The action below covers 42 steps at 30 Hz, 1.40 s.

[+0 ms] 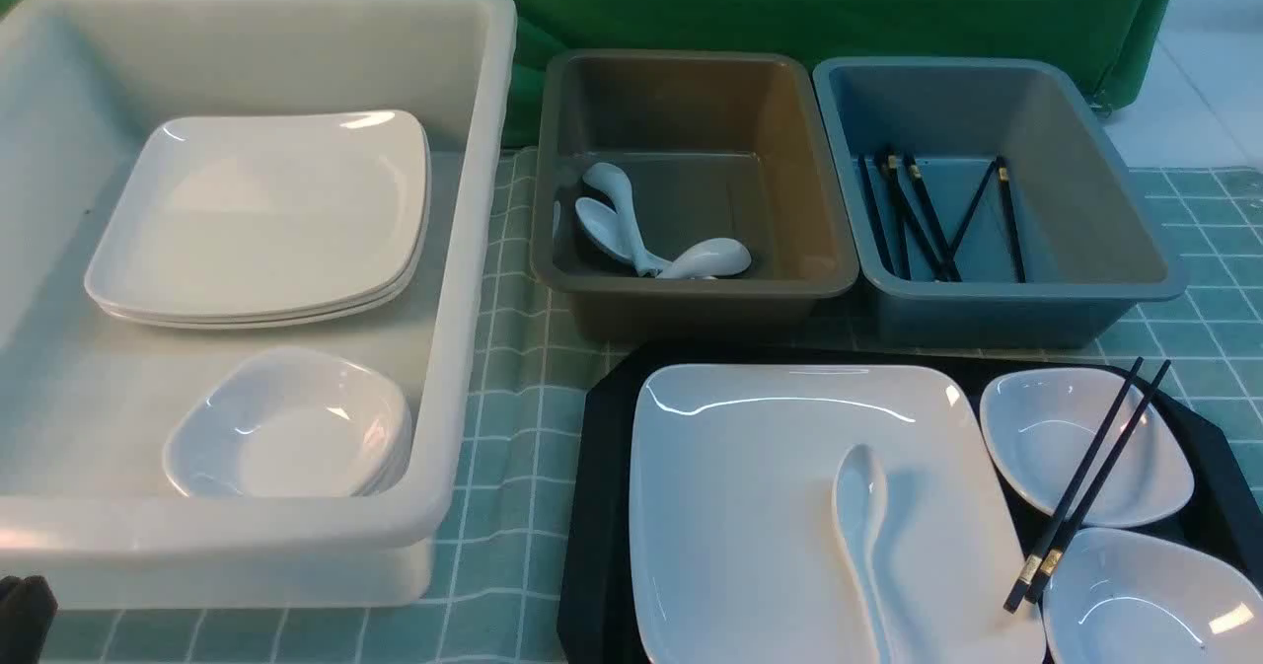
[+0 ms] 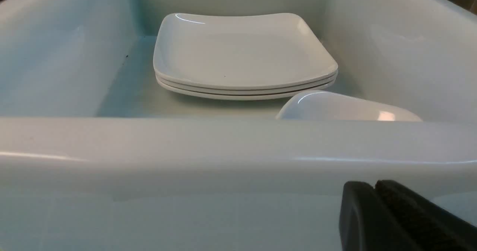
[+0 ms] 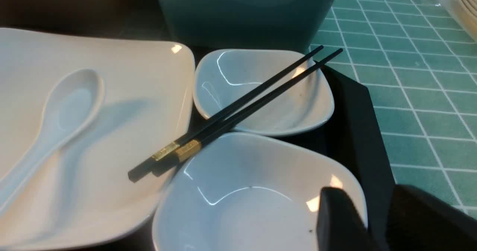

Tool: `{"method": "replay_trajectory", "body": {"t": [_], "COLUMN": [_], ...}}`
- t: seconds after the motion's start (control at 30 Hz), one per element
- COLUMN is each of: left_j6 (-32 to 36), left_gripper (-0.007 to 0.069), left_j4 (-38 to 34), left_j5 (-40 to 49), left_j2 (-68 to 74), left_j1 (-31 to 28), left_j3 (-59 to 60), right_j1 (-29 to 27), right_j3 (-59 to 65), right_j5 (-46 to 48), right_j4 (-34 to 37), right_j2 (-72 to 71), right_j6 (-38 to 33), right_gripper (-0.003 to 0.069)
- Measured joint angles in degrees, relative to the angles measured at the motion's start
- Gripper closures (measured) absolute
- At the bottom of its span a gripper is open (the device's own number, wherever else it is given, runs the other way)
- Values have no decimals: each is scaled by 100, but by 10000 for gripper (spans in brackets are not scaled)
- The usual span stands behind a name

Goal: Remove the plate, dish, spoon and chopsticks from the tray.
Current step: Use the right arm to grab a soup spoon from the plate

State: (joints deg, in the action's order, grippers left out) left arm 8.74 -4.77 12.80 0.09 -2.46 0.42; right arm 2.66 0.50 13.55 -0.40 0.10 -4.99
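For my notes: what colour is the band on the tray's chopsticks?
Gold; clearest on the chopsticks in the right wrist view.

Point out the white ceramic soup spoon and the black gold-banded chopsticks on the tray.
white ceramic soup spoon (image 1: 860, 491), front view, its bowl.
black gold-banded chopsticks (image 3: 188, 149), right wrist view, a gold band.

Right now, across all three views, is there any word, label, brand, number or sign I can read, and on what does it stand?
None: no word, label, brand, number or sign is readable in any view.
The gold bands on the chopsticks carry no legible mark.
The plate, spoon, tray, small dishes, white tub, grey tub and blue tub look plain.
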Motion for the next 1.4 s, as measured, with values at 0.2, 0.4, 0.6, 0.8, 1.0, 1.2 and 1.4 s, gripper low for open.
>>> {"method": "replay_trajectory", "body": {"t": [0.2, 0.4, 0.6, 0.8, 1.0, 1.2, 1.4], "left_j6": [0, 0, -798, -1663, -2093, -1234, -446], "left_gripper": [608, 608, 608, 608, 608, 608, 608], "left_j4": [0, 57, -1451, -2018, -2016, -1983, -1340], "left_j5": [0, -248, -1867, -3312, -5071, -5206, -3851], "left_j2": [0, 0, 0, 0, 0, -4, 365], "left_j1": [0, 0, 0, 0, 0, 0, 0], "left_j3": [0, 0, 0, 0, 0, -486, -1572], "right_j1": [0, 0, 0, 0, 5, 5, 5], "right_j3": [0, 0, 0, 0, 0, 0, 0], "right_j5": [0, -5, -5, -5, -323, -2000, -3102], "right_j4": [0, 0, 0, 0, 307, 1547, 1726], "right_j2": [0, 0, 0, 0, 0, 0, 0], "right_j6": [0, 0, 0, 0, 306, 2536, 2913], "right_gripper": [417, 417, 417, 417, 417, 417, 417]}}
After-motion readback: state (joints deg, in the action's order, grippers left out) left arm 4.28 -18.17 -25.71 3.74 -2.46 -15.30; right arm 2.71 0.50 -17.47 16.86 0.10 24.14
